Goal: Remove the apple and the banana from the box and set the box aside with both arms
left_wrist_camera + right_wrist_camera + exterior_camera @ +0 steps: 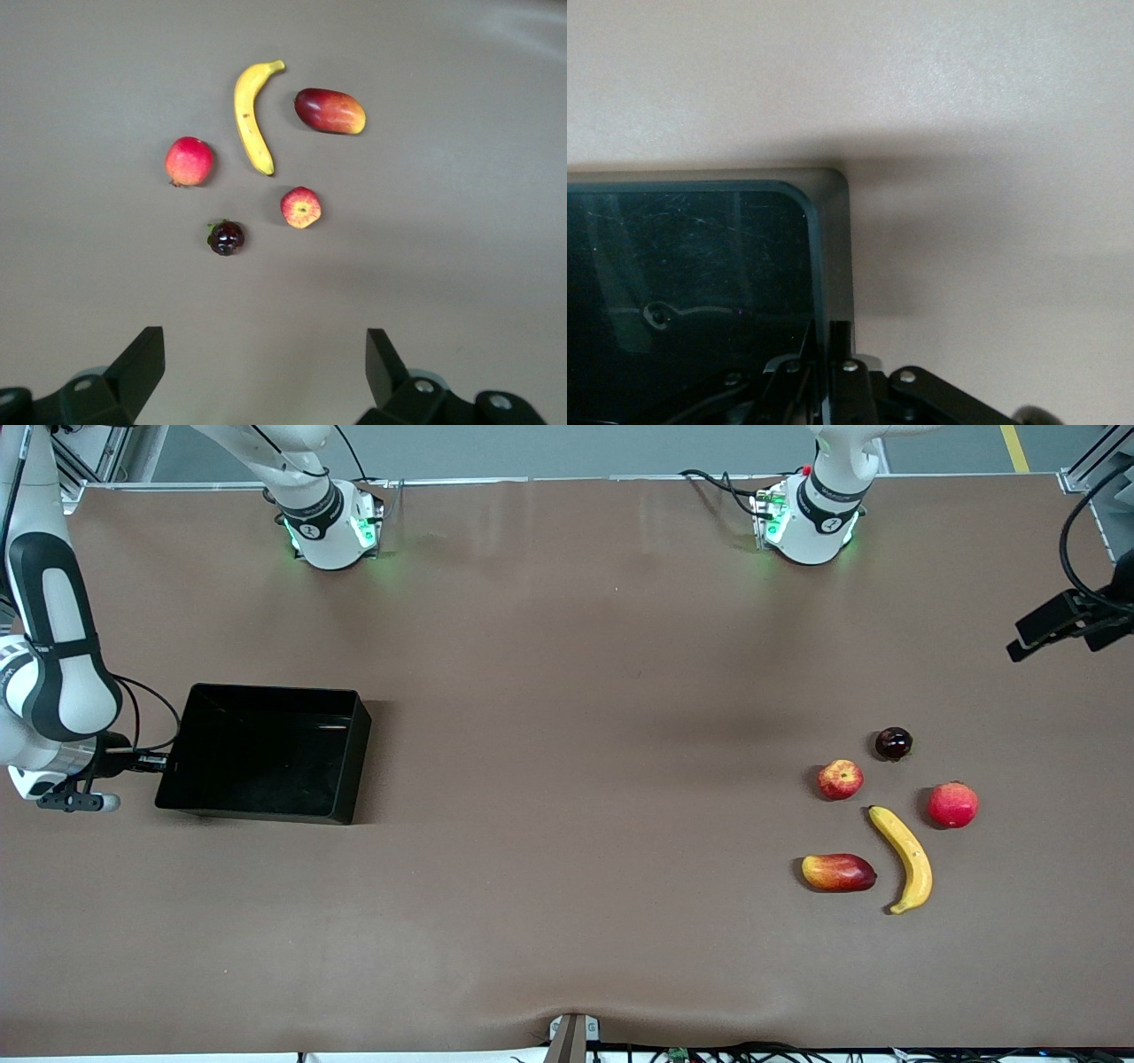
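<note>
The black box (353,762) sits on the table toward the right arm's end. My right gripper (165,763) is shut on the box's end wall (831,257), one finger inside and one outside (831,329). The yellow banana (905,857) and the small red apple (840,779) lie toward the left arm's end, the apple farther from the front camera. My left gripper (1054,624) is open and empty in the air beside the fruits. In the left wrist view (263,352) it looks down on the banana (252,115) and apple (301,207).
A pinkish-red round fruit (953,804), a red-and-yellow mango (838,872) and a small dark round fruit (893,743) lie around the banana. They also show in the left wrist view: round fruit (189,161), mango (330,111), dark fruit (227,237).
</note>
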